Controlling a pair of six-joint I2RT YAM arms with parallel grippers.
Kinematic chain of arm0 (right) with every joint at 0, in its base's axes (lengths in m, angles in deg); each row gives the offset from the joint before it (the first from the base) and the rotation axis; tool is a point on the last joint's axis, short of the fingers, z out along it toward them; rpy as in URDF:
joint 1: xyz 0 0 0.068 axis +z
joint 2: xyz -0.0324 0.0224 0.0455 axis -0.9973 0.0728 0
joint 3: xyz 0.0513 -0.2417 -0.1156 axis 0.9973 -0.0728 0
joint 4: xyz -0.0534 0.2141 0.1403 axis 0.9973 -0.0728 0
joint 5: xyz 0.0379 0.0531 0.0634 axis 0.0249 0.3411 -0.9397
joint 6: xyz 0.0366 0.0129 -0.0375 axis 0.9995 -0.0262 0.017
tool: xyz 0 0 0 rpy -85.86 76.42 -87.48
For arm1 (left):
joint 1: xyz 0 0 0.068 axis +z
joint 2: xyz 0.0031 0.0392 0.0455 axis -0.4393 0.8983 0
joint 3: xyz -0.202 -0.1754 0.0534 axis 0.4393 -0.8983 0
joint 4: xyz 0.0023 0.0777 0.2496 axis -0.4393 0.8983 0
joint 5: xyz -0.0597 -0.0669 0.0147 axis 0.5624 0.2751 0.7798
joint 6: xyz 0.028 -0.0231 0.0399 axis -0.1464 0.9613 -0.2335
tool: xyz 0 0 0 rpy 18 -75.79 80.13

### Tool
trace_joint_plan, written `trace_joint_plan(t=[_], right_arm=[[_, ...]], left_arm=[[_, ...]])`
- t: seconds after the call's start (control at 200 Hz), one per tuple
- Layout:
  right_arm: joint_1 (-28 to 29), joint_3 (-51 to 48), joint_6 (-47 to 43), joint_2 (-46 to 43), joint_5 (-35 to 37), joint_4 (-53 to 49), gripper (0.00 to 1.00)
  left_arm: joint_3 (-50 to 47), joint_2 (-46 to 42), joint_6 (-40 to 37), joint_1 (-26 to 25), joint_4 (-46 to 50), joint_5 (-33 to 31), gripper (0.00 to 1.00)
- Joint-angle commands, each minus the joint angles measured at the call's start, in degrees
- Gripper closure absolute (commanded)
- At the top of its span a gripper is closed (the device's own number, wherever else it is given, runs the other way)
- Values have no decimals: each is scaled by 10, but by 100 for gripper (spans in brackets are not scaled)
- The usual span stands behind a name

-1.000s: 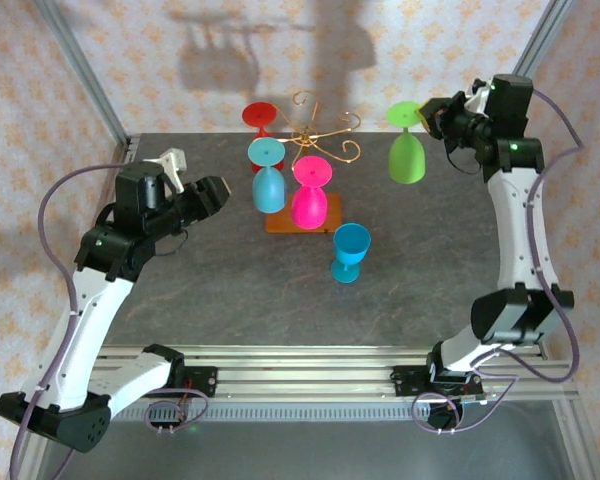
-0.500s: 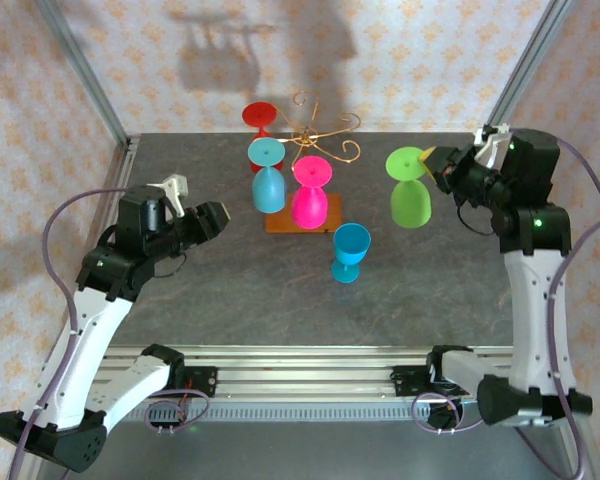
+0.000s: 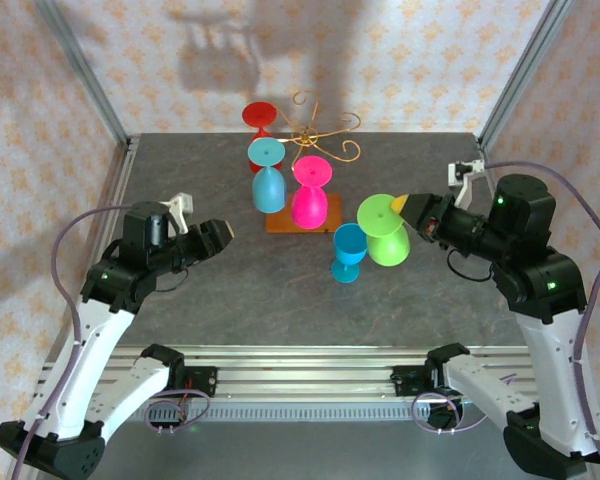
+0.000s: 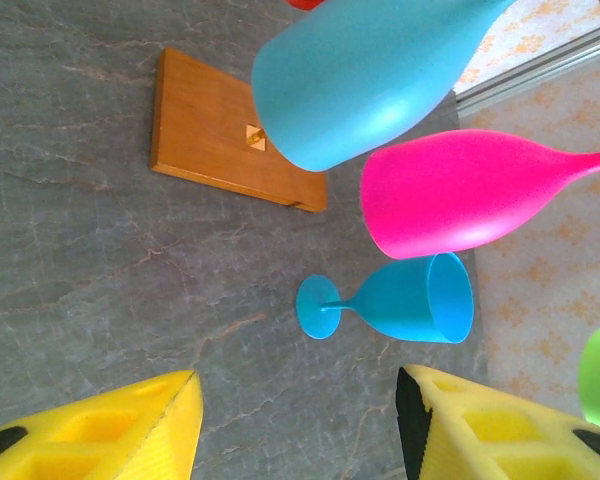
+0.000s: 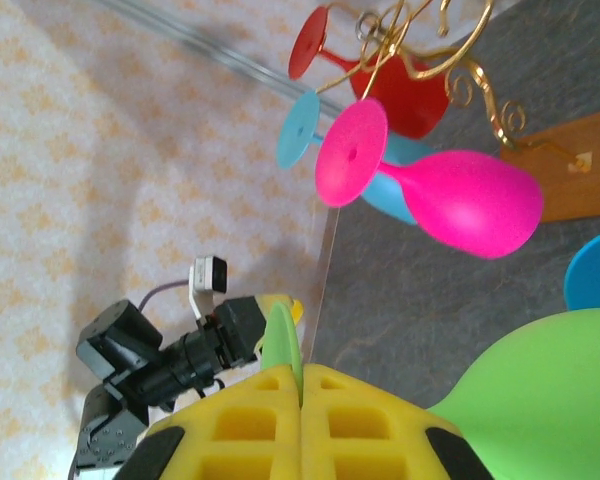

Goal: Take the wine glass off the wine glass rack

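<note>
The right gripper (image 3: pixel 417 209) has its yellow padded fingers (image 5: pixel 250 425) pressed together on the thin flat foot of a lime-green plastic wine glass (image 3: pixel 385 232). In the right wrist view the foot shows edge-on as a green sliver pinched between the two pads. The glass is tilted, with its foot up toward the gripper and its bowl pointing down and slightly back under the gripper. It is clear of the rack, to the right of the rack's base and in front of it. Its bowl is held higher than a blue plastic wine glass (image 3: pixel 349 252) that stands upright on the grey stone-patterned table (image 3: pixel 230 300), with a clear gap between the two.

The left gripper (image 3: pixel 218 237) hangs over the table's left side with its yellow fingers (image 4: pixel 130 430) about half open, holding nothing and pointing toward the rack.

The wine glass rack (image 3: pixel 325 135), a thin gold wire stand with curled scroll arms on a rectangular orange-brown wooden base, stands at the back centre of the table. Three glasses hang from it upside down by their feet: a hot-pink one (image 3: pixel 310 195) in front, a light-blue one (image 3: pixel 268 180) to its left, and a red one (image 3: pixel 260 118) at the back left. The scroll arms on the rack's right side are bare.
</note>
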Motion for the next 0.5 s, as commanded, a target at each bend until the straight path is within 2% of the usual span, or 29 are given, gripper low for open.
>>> trace_joint_plan(t=[0.0, 0.31, 0.496], right_arm=[[43, -6, 12, -3, 34, 27, 100], [179, -19, 23, 14, 103, 74, 100], [280, -7, 9, 55, 158, 94, 100]], left_arm=[[-7, -16, 12, 4, -22, 18, 46], [-31, -51, 35, 4, -28, 33, 45], [-29, -64, 37, 4, -18, 36, 45]])
